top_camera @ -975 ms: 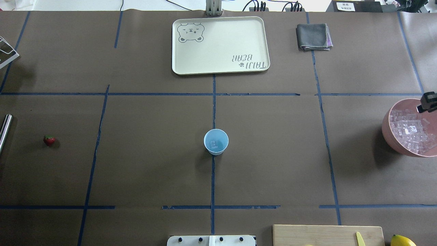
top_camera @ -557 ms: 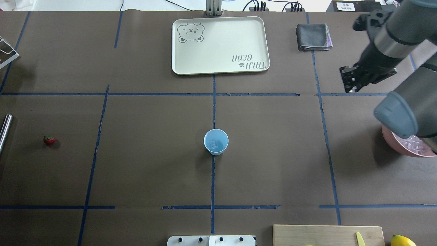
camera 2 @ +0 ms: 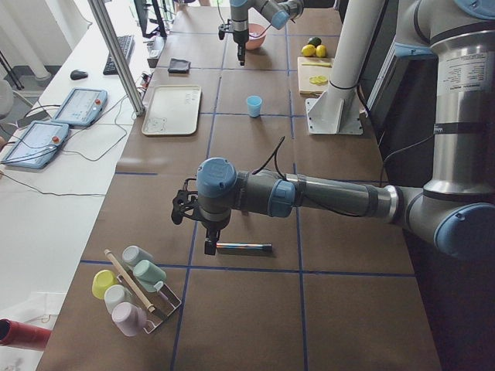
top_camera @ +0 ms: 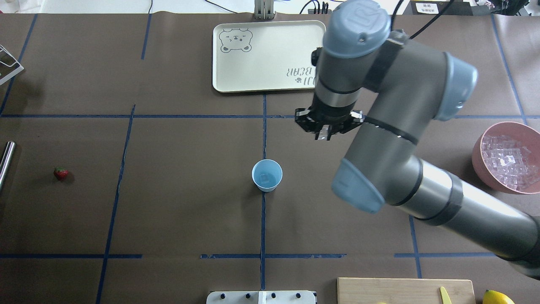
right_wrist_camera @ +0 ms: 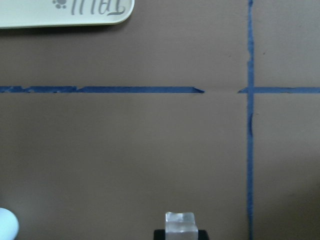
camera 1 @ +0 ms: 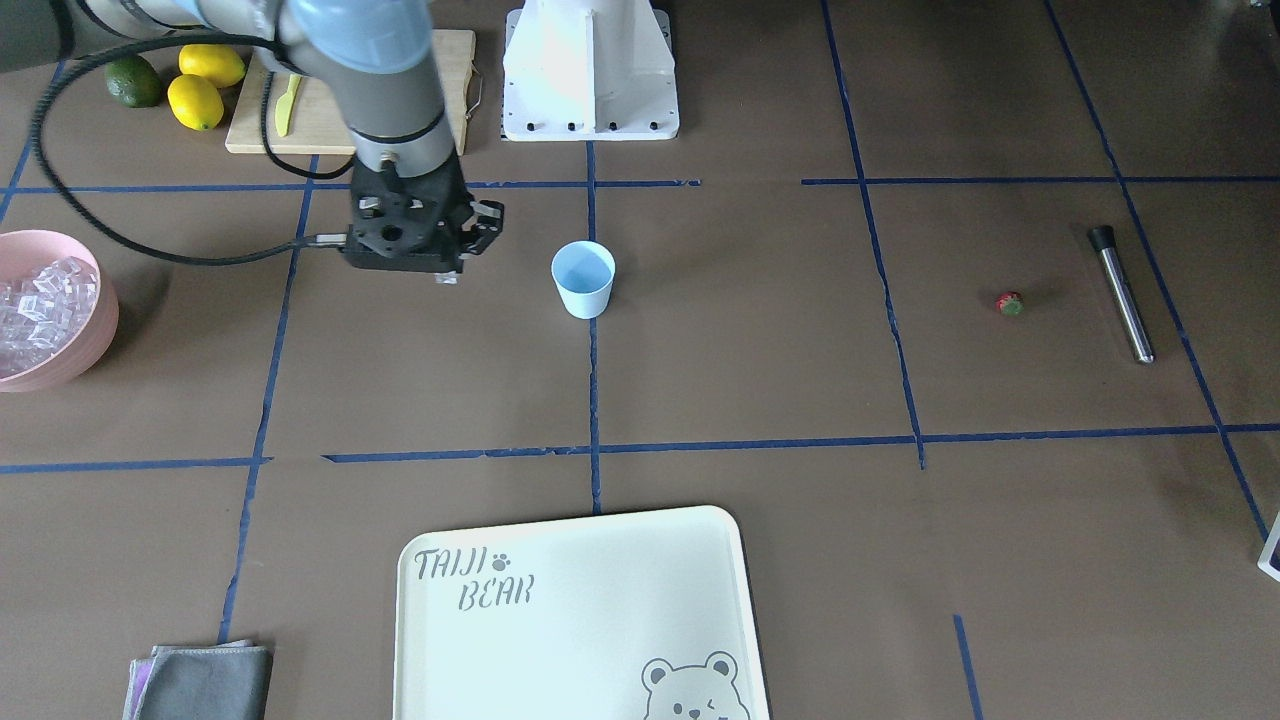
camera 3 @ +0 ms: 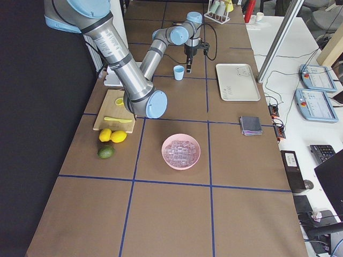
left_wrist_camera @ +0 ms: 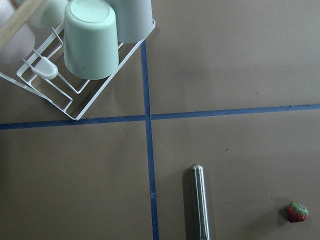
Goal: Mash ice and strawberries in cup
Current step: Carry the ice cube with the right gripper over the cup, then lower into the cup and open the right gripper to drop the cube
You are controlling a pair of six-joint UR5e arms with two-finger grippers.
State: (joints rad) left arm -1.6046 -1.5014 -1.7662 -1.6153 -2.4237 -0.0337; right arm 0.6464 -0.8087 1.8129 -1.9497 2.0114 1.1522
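Front view, right claw: the right claw (camera 1: 443, 272) is held above the bench (camera 1: 700, 380), near the cup (camera 1: 583, 280), on the cup's left in this view. A small clear bit is seen at its tip.
Front view, berry and ice: the strawberry (camera 1: 1010, 304) is lying far off to the right, near a metal stick (camera 1: 1122, 295). The ice pile (camera 1: 35, 305) is kept in the pink bowl (camera 1: 100, 335) at the left edge.
Overhead view, change: a second ago only the claw's tip was seen, at the bowl. Now the right arm has been swung in to the middle. The claw is not over the cup yet and shows to the cup's far right.
Overhead view, cup: a first cube (top_camera: 264, 178) is already seen inside the cup. The strawberry has not been moved.
Meaning: another cube is likely being brought to the cup. The berry must still be put in, so mashing cannot be started yet.
Left side view, left claw: the left claw (camera 2: 209, 247) is held high above the bench. It cannot be told from here if it is open or closed.
Right side view: the bowl is shown well apart from the cup, on the near side.
Left wrist view: the stick and the strawberry are seen below. So are upside-down tumblers (left_wrist_camera: 91, 42), which are missed by the overhead view. The claw itself is not shown.
Right wrist view: only here is the grip made clear. An ice cube (right_wrist_camera: 180, 222) is squeezed between the claw's fingers, closed just to the cube's width. The cup's rim is seen at the bottom left corner.
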